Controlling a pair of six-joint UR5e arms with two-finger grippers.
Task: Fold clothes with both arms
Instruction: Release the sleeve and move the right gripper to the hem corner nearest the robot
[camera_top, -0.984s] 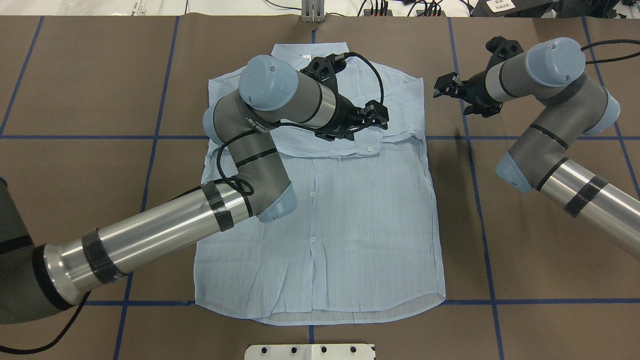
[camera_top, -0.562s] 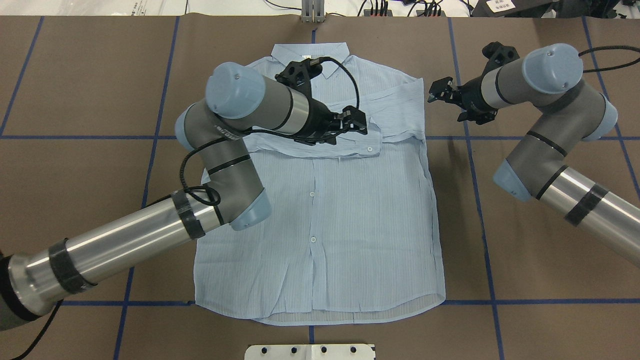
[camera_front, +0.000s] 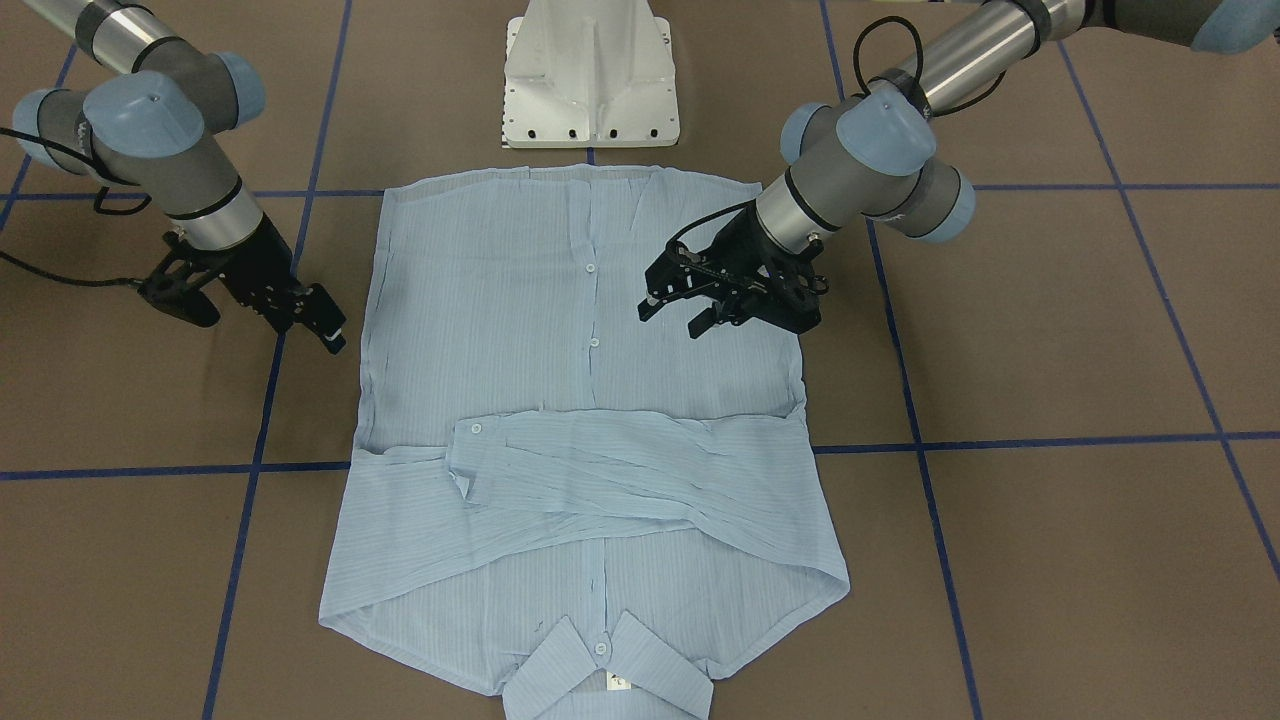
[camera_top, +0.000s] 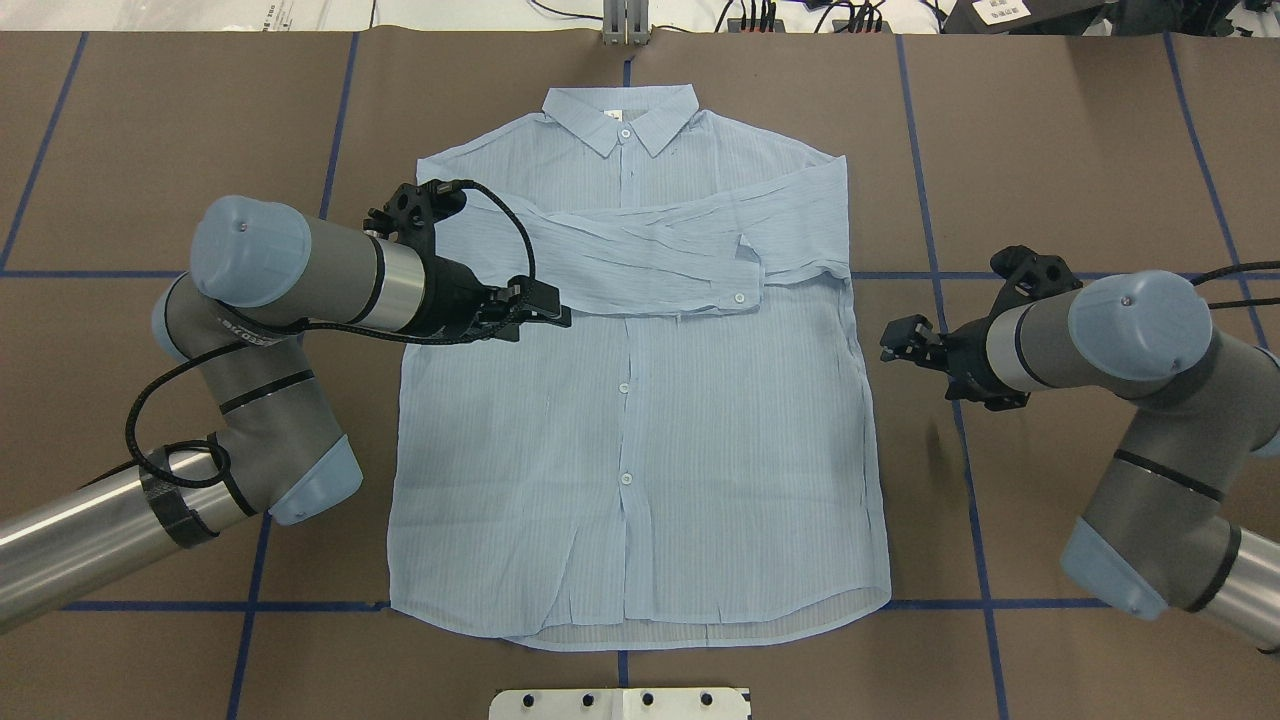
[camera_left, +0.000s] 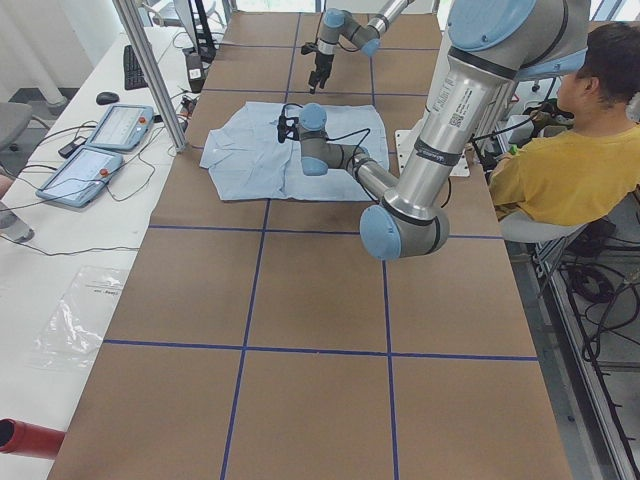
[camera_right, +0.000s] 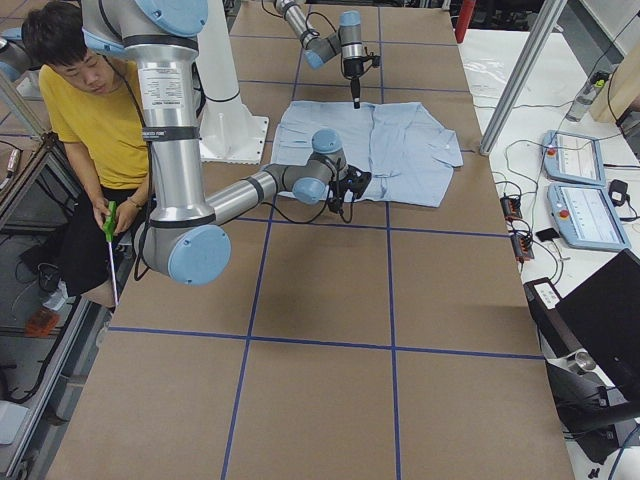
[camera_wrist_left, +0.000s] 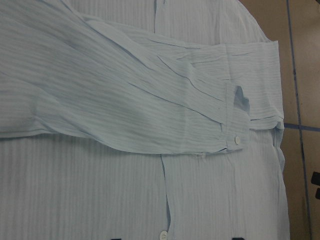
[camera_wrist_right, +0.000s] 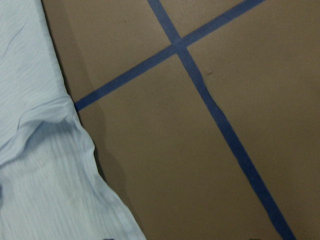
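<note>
The light blue striped shirt lies flat on the brown table, front up, collar at the far side. Both sleeves are folded across the chest, and a cuff lies on top; it also shows in the left wrist view. My left gripper hovers open and empty over the shirt's left chest, just below the folded sleeves; the front-facing view shows its jaws spread. My right gripper is open and empty, just off the shirt's right edge, over bare table.
The white pedestal base stands at the near edge by the shirt's hem. Blue tape lines cross the table. A person in a yellow shirt sits beside the robot. Tablets lie beyond the far end.
My left arm has pulled back leftward from the folded sleeves, gripper open. My right gripper has moved from beside the shirt's shoulder toward the robot, along the shirt's right edge.
</note>
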